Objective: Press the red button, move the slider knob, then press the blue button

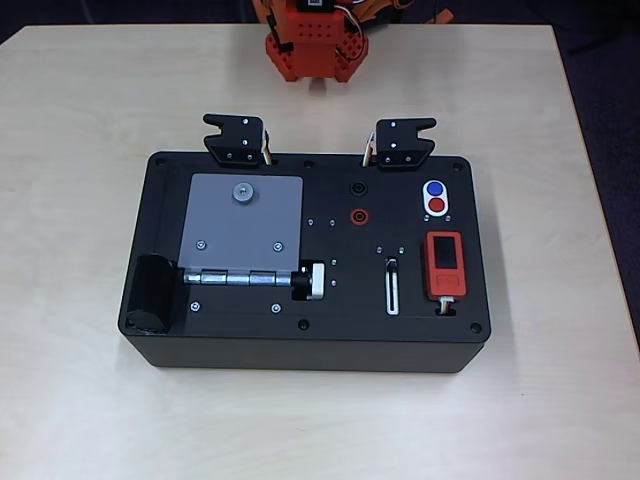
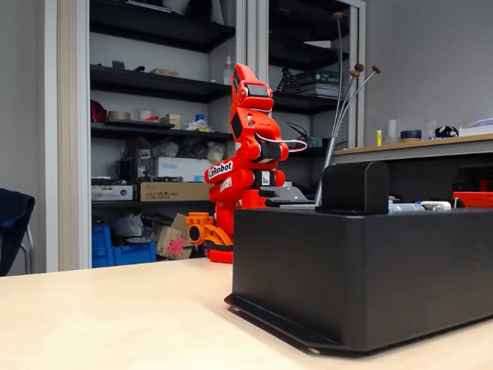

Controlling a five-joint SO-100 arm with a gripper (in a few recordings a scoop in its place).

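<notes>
My arm (image 2: 245, 158) is bright orange-red plastic with black motor blocks. I can read a white "LeRobot" label (image 2: 220, 169) on its side. Thin cables loop along it.

We see the overhead view evenly and brightly lit from above, sharp across the pale wood-grain table top (image 1: 90, 120), with a narrow soft shadow along the near edge of the matte black plastic box (image 1: 310, 345) and a pale sheen on its grey metal plate (image 1: 240, 225). In the fixed view the light is softer; the box's dark side (image 2: 362, 270) is crisp with a faint gloss, while the cluttered dark shelves (image 2: 154, 116) behind are slightly soft and dimmer.
</notes>
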